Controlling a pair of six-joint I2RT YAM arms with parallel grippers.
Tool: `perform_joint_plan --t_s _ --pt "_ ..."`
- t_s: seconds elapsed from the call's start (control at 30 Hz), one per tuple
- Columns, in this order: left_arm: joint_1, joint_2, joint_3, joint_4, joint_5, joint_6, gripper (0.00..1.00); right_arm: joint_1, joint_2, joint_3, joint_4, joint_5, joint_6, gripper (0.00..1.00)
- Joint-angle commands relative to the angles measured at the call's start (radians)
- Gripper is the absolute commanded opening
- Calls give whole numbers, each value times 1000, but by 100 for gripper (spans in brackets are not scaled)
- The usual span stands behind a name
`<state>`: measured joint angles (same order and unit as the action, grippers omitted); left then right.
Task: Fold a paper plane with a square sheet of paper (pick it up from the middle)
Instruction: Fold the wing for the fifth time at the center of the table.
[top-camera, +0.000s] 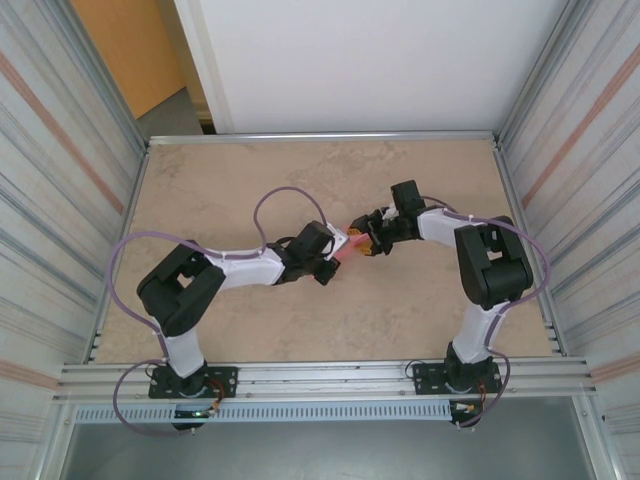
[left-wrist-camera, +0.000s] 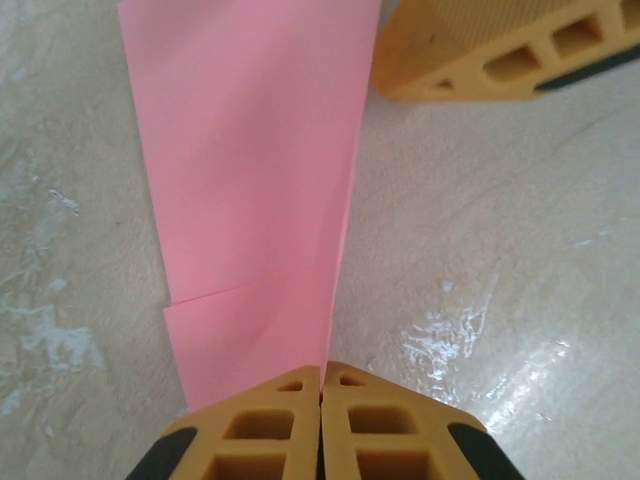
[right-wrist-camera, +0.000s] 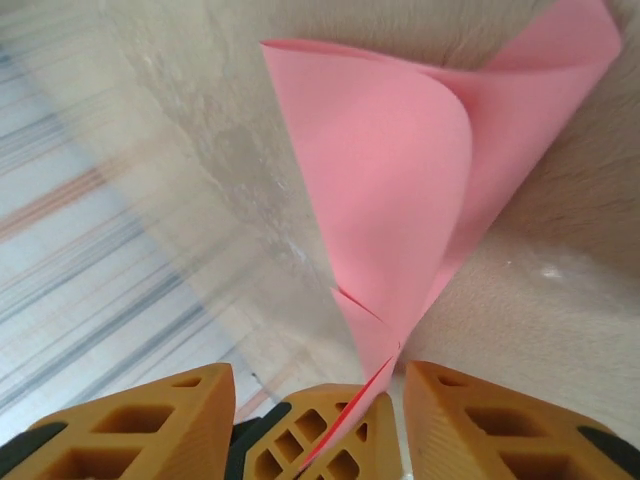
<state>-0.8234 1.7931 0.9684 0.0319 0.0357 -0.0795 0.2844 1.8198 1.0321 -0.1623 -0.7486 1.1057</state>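
One square sheet of paper (left-wrist-camera: 250, 170) | my left gripper (left-wrist-camera: 322, 385) pinched its folded edge, probably to keep the crease | my right gripper (right-wrist-camera: 318, 378) spread alongside.

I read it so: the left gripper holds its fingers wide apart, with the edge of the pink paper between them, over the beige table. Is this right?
Not quite. The left wrist view shows the left gripper with its fingers pressed together, not wide apart, clamped on the edge of the pink paper. The rest holds: this happens over the beige table.
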Motion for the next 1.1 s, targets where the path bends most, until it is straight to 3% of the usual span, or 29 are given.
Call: perform_joint_plan --t_s 0.0,0.37,0.7,1.07 --pt "30 0 3 3 137 -29 6 -32 -65 1 -66 60 -109 53" --pt "98 73 162 -200 321 -118 2 -64 -181 -94 -76 203 -397 67" --pt "169 162 261 -257 537 -233 1 -10 -182 -139 13 162 -491 71" --pt "213 210 273 -193 708 -376 2 26 -80 -79 -3 124 -555 69"
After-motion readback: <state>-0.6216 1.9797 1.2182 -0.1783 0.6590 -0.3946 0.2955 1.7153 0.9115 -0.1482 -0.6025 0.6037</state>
